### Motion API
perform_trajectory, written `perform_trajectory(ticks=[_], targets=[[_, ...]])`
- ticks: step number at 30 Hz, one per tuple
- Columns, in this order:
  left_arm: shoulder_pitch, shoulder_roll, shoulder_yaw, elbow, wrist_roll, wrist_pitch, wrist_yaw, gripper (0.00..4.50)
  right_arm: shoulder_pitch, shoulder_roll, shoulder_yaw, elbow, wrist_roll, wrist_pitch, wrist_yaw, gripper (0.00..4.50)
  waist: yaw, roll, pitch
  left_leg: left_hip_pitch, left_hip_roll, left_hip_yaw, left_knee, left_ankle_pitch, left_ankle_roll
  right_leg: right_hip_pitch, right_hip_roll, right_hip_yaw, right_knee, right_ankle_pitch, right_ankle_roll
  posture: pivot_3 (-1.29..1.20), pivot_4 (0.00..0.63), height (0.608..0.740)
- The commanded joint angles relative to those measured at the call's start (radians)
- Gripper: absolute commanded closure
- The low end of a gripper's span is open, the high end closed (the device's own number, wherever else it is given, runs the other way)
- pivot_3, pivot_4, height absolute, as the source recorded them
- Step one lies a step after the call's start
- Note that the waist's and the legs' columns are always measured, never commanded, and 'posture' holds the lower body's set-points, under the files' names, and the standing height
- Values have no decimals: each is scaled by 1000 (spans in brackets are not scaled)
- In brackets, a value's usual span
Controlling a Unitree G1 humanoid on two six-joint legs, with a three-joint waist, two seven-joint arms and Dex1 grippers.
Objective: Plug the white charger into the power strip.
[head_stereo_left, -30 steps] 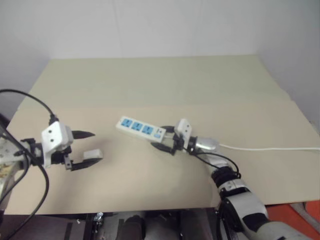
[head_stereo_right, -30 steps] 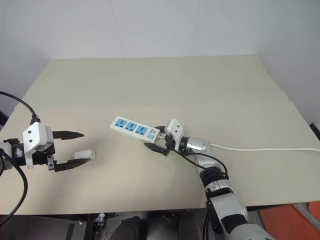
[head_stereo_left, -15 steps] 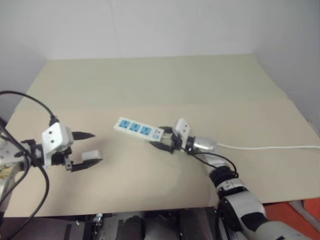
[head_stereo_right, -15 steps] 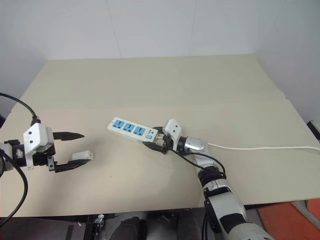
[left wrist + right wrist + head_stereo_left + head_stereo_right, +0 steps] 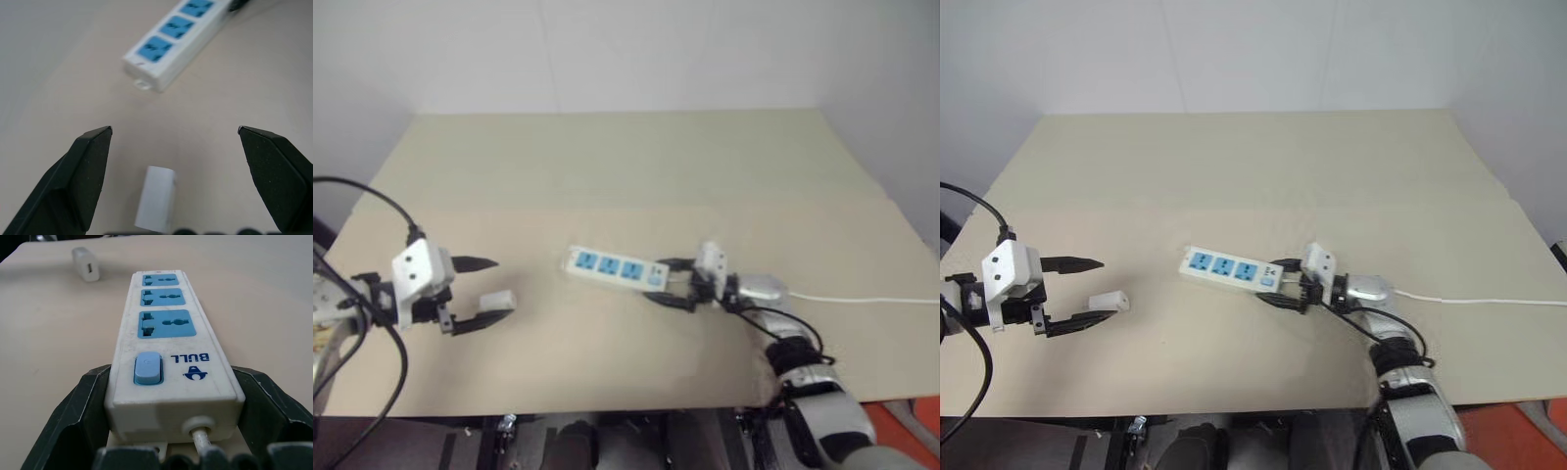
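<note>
The power strip (image 5: 1230,268) lies flat on the beige desk (image 5: 1253,176), socket faces up, near the middle and a little toward the robot's left. Its long axis runs across the desk from left to right, only slightly slanted; the switch-and-cord end points toward the right arm, and the free end points toward the left arm. The white cord (image 5: 1489,301) trails off that end to the desk's right edge.

The right end effector (image 5: 1283,287) is clamped on the strip's switch end, one black finger pressed to each long side, as the right wrist view makes plain. The grip at this end is judged to serve as a brace, so that the strip is kept from sliding when a plug is pushed in, while all three sockets are left uncovered.

The white charger (image 5: 1108,300) lies on the desk well apart from the strip, on the robot's left. In the left wrist view its long axis points roughly toward the strip's free end. The left end effector (image 5: 1079,294) is held spread wide, gripping nothing, with the charger close by its lower finger, seemingly between the fingers; the charger is judged not yet picked up. Which way the charger's prongs point cannot be told.
</note>
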Motion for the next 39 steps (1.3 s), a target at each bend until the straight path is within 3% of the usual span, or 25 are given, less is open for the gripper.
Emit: perform_trajectory(ticks=[1, 4, 8, 14, 22, 31, 39], targets=[[-61, 32, -16, 3, 37, 2, 35, 0, 44, -56, -28, -83, 71, 63, 100, 1087, 1, 0, 0, 0, 0, 0, 0, 0, 0, 0, 0, 0, 0, 0, 0, 0, 150, 740], [-149, 58, -89, 15, 112, 56, 99, 0, 99, -76, -29, -133, 111, 100, 148, 1087, 1, -1, 0, 0, 0, 0, 0, 0, 0, 1, 0, 0, 0, 0, 0, 0, 150, 740], [-256, 91, -168, 33, 121, 98, 58, 0, 159, -53, -12, -214, 123, 106, 143, 1087, -4, -1, 0, 0, 0, 1, 1, 0, 0, 0, 1, 1, 2, 0, 0, 0, 150, 740], [-466, 191, -456, 47, 247, 209, -100, 0, 184, -24, 57, -286, 103, 145, 154, 1087, -6, -1, 0, 0, 1, 2, 1, 0, 1, 0, 3, 2, 2, 0, 0, 0, 150, 740], [-711, 165, -742, 114, 463, 197, -328, 0, 184, -8, 97, -281, 71, 135, 138, 1087, -6, -1, 0, 0, 3, 8, 3, -1, 2, 1, 7, 3, 2, 0, 0, 0, 150, 740], [-798, 87, -877, 170, 625, 229, -425, 0, 218, -10, 103, -311, 61, 147, 101, 1087, -6, -2, -1, 0, 3, 7, 4, -1, 2, 1, 9, 5, 3, 0, 0, 0, 150, 740], [-816, 48, -917, 234, 734, 267, -452, 0, 241, -6, 108, -337, 55, 145, 64, 1087, -5, -2, -1, 0, 4, 6, 4, -1, 2, 1, 9, 5, 3, 0, 0, 0, 150, 740]])
